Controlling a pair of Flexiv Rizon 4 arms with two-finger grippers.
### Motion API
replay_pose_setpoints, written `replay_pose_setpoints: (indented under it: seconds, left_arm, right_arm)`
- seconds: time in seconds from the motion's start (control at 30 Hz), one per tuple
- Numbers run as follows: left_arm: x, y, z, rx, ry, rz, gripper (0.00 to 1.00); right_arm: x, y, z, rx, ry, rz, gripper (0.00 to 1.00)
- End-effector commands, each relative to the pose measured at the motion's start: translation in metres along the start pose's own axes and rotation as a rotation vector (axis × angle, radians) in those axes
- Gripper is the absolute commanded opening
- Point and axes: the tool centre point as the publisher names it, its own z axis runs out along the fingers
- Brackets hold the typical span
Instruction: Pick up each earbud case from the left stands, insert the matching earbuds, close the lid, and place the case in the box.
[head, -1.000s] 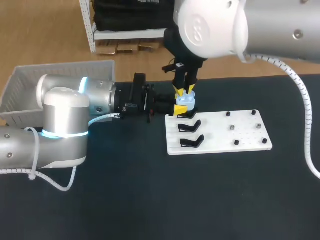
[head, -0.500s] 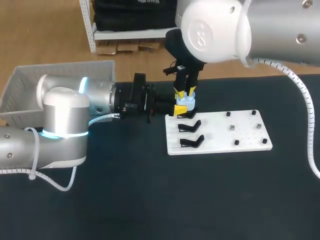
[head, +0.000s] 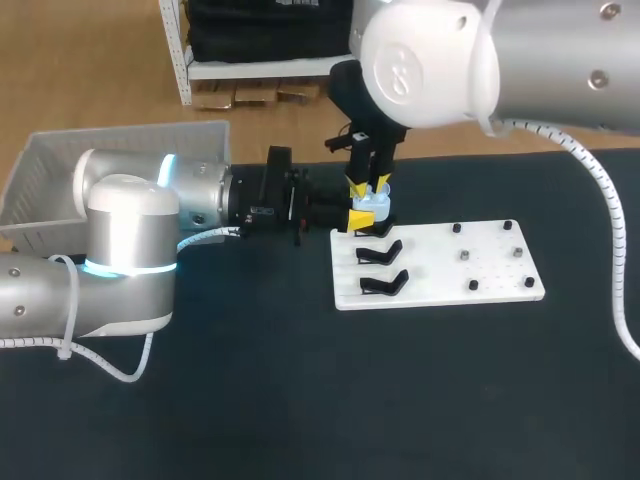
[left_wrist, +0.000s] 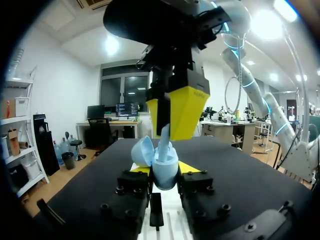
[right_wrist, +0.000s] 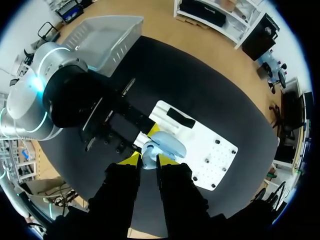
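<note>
Left wrist view, case: pale blue, lid open, held above the board's corner.
Left gripper: fingers clamped on the case's sides.
Right gripper: narrow, pinching an earbud (stem up) at the open case's mouth.
Box: well apart, beside the left arm.

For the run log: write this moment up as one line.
phase: insertion | left gripper: shut on earbud case, lid open, over white board edge | right gripper: shut on earbud, at case mouth
</note>
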Motion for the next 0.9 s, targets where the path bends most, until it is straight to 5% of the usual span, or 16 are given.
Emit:
replay_pose_setpoints:
  seconds: [0.03,0.77,0.9]
  left_arm:
    - [0.0011,-0.0014,0.0,-0.006,-0.004,0.004,0.0]
    - [0.0011,-0.0014,0.0,-0.006,-0.004,0.004,0.0]
    - [0.0011,-0.0014,0.0,-0.006,-0.004,0.004,0.0]
  right_arm:
    - [-0.0011,0.0003,0.0002,0.002,0.002,0.001,0.0]
    - [-0.0028,-0.0015,0.0095,0.016,0.028,0.002,0.0]
    - [-0.0011,-0.0008,0.0053,0.001,0.025,0.004,0.65]
